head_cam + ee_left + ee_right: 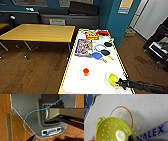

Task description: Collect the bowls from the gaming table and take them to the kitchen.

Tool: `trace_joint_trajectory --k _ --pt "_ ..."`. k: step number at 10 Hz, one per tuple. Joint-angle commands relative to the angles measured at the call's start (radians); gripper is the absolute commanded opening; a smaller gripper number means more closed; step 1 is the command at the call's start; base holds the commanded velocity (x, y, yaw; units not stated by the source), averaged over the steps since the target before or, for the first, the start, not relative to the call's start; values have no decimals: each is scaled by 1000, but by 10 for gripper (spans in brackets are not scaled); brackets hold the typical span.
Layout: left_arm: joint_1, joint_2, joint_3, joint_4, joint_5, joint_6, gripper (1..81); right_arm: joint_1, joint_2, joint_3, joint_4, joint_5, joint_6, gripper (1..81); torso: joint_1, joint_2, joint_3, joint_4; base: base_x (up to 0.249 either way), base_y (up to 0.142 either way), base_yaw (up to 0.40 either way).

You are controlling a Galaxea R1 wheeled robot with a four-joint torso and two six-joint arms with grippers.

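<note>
At lower right of the head view, our right gripper (119, 82) grips the rim of the translucent yellow-green perforated plastic bowl (112, 79) on the glossy white gaming table (96, 71), apparently ready to lift it; the small orange-red bowl (85, 71) waits mid-table.

From my seat the near half of the gaming table (75, 82) gives me open white surface to pass over, between the orange-red bowl (86, 71) in the middle and the yellow-green bowl (112, 79) by the right rim, where my right gripper (119, 82) sits. Farther off, paddles (101, 54) and a flat game box (83, 47) crowd the top. A wooden table (37, 32) blocks the far left; bare floor flanks both sides.
</note>
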Motion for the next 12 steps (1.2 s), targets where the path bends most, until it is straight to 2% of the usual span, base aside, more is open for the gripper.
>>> trace_joint_trajectory --k 1,2,4,5,6,7,8,9,10,12 --pt "-6 2 10 -6 77 -2 811 143 -330 314 -56 -109 -35 10 0 0 0 0 0 0 0" --pt "-9 2 12 -6 77 -2 811 112 -407 403 -125 -150 -66 10 0 0 0 0 0 0 0" --pt "-12 -1 11 -6 77 -2 811 54 -577 598 -181 -160 -125 10 0 0 0 0 0 0 0" --pt "-12 -1 12 -8 76 -2 811 42 -639 685 -181 -209 -161 10 0 0 0 0 0 0 0" --pt "-12 -1 12 -8 76 -2 811 16 -690 765 -180 -291 -184 10 0 0 0 0 0 0 0" --pt "-16 0 12 -8 76 -2 811 -23 -722 815 -174 -325 -205 10 0 0 0 0 0 0 0" --pt "-19 2 12 -8 77 -2 811 -98 -758 849 -156 -311 -236 10 0 0 0 0 0 0 0" --pt "-22 0 12 -6 77 -2 811 -191 -777 855 -99 -279 -293 10 0 0 0 0 0 0 0" --pt "-22 -3 13 -5 79 -2 811 -304 -777 810 10 -182 -424 10 0 0 0 0 0 0 0" --pt "-23 -7 15 -3 81 -2 811 -465 -780 753 184 -80 -650 10 0 0 0 0 0 0 0"
